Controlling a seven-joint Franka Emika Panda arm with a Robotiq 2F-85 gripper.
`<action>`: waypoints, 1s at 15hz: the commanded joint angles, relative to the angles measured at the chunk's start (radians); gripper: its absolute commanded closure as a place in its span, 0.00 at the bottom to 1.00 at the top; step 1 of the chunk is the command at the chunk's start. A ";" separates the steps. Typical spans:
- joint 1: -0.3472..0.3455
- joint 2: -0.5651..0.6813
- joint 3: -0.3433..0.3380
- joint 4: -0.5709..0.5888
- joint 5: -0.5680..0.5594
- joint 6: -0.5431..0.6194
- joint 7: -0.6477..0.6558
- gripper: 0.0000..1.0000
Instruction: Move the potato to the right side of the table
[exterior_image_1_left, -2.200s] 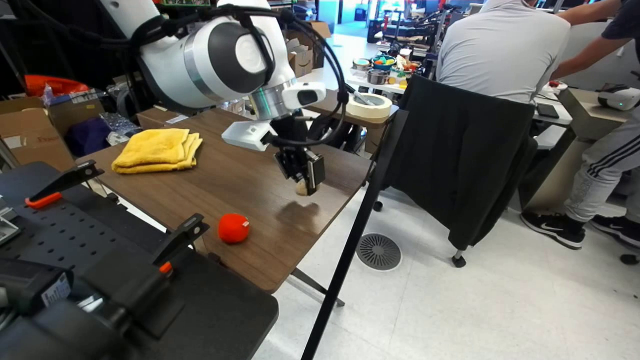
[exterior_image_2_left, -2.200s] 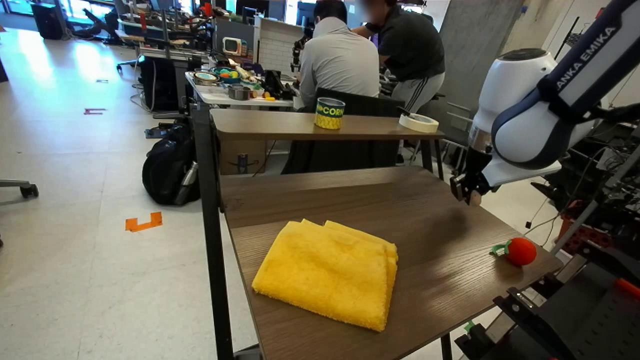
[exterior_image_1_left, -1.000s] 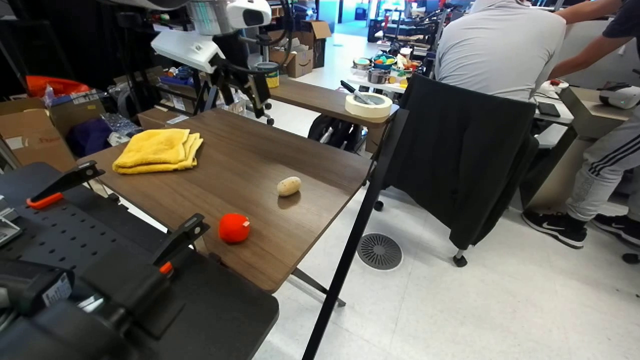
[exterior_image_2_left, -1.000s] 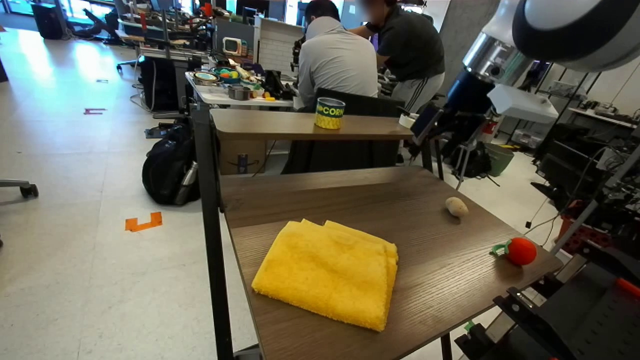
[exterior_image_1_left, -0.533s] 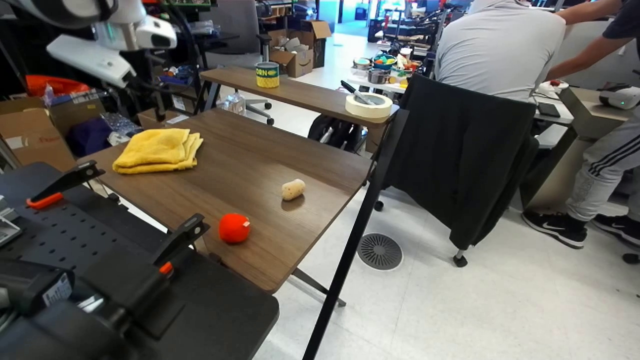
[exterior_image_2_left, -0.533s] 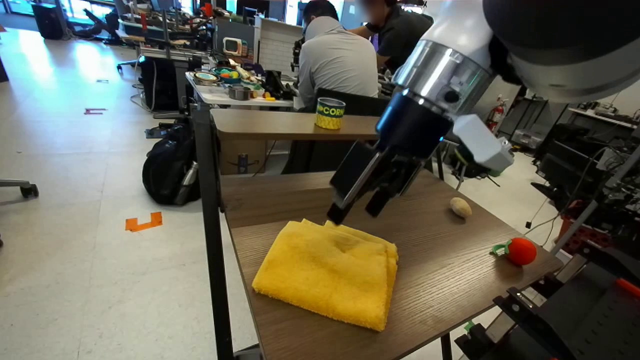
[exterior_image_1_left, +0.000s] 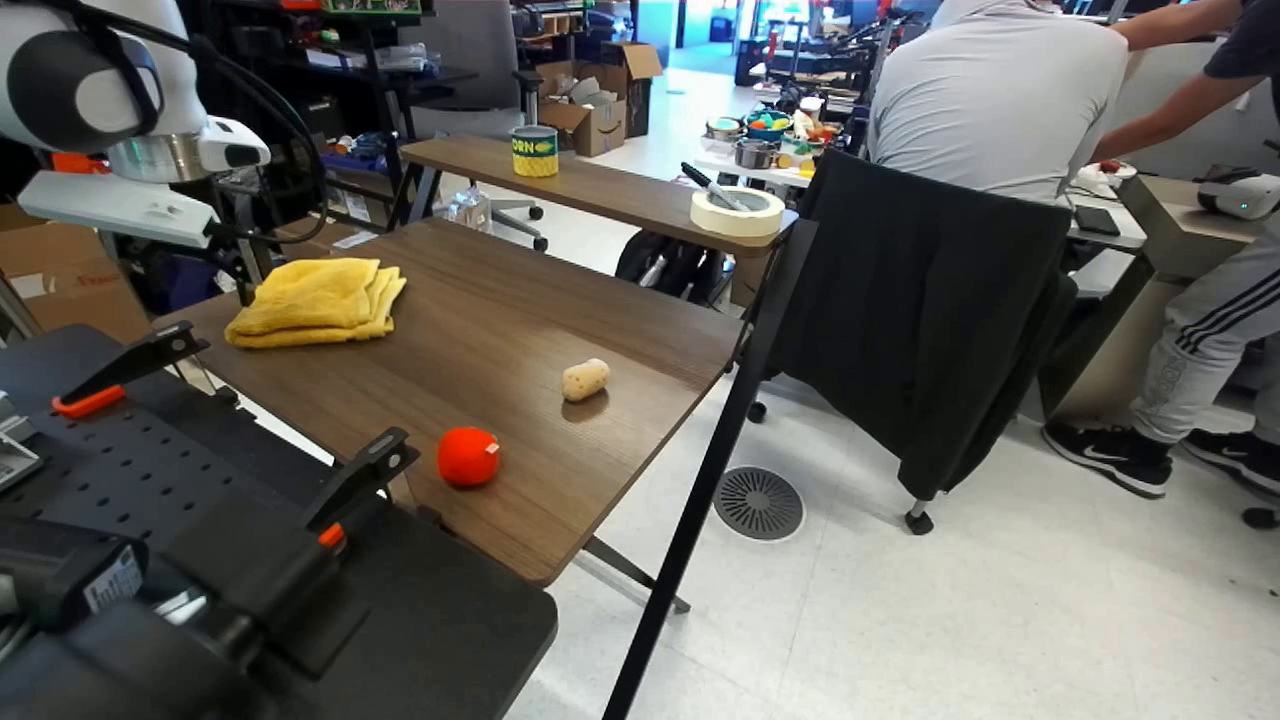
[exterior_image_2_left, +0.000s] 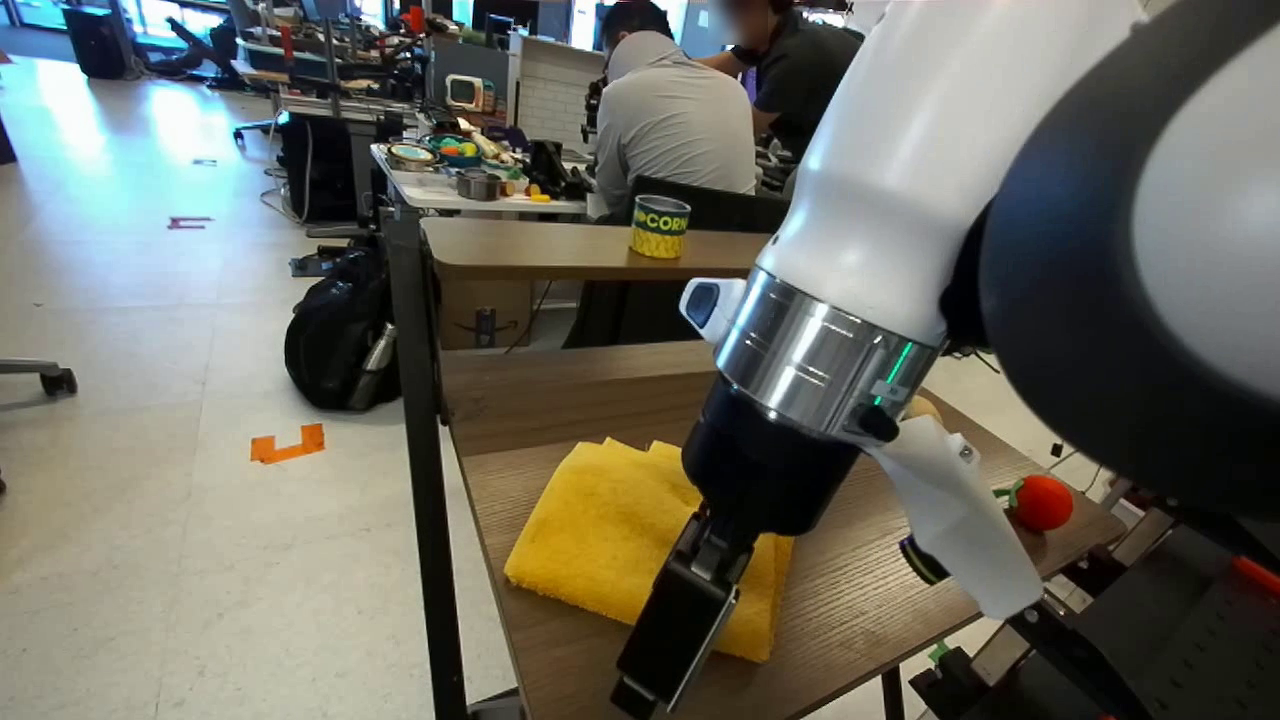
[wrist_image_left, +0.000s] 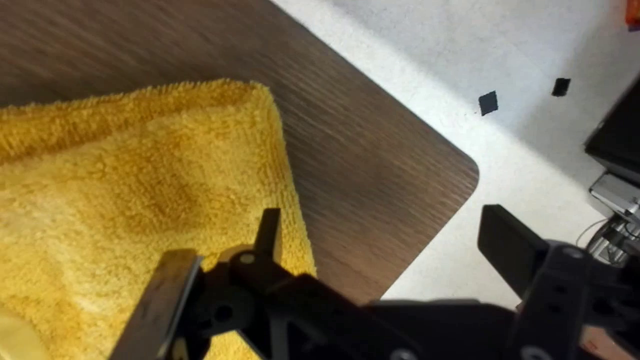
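Observation:
The potato (exterior_image_1_left: 585, 380), pale and speckled, lies on its side on the brown table (exterior_image_1_left: 470, 340). In an exterior view only a bit of the potato (exterior_image_2_left: 922, 408) peeks out from behind the arm. My gripper (wrist_image_left: 382, 215) is far from it, at the opposite end of the table by the yellow towel. Its fingers stand wide apart with nothing between them. Through the gap the wrist view shows the towel's edge, the table's corner and pale floor. The potato is out of the wrist view.
A folded yellow towel (exterior_image_2_left: 610, 520) lies beneath the gripper. A red tomato (exterior_image_1_left: 468, 456) sits near the clamped edge, where black clamps (exterior_image_1_left: 375, 465) stick up. The raised shelf (exterior_image_1_left: 620, 190) carries a corn can (exterior_image_1_left: 535, 150) and a tape roll (exterior_image_1_left: 738, 210).
Earlier the gripper was around the potato above the table. It let go, the potato came to rest and shifted slightly, and the arm swung across to the towel end and lowered.

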 joint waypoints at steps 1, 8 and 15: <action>0.130 -0.033 -0.120 -0.017 -0.089 0.153 0.034 0.00; 0.371 -0.017 -0.432 0.056 -0.087 0.176 0.097 0.00; 0.299 0.102 -0.354 0.085 -0.099 0.101 0.103 0.00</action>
